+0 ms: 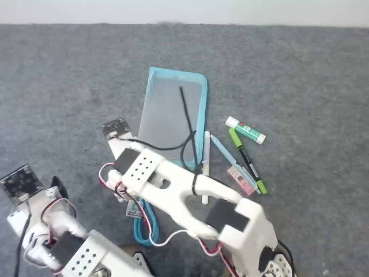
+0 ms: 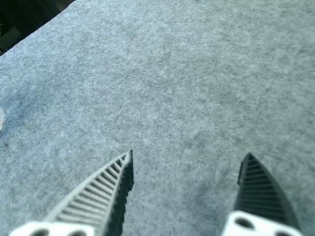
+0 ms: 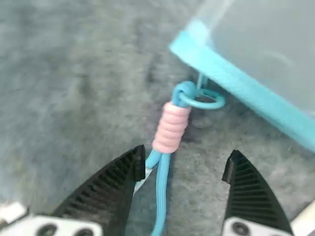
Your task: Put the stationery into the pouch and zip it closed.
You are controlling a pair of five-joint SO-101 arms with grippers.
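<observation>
My right claw (image 3: 187,162) is spread wide at the pouch's (image 3: 256,64) corner, gripping nothing. Its jaws straddle the pouch's blue cord (image 3: 162,196) just below the pink bead (image 3: 171,129), w/ one finger maybe touching the cord, hard to tell. My left claw (image 2: 189,162) is open too, over bare grey felt (image 2: 172,73). The stationery lies outside, beside the pouch's long edge: white pen (image 1: 206,153) closest, then blue pen (image 1: 226,151), pink eraser (image 1: 242,180), green pen (image 1: 248,161) & glue stick (image 1: 245,130).

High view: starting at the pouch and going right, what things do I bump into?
Pouch → white pen → blue pen → green marker.
</observation>
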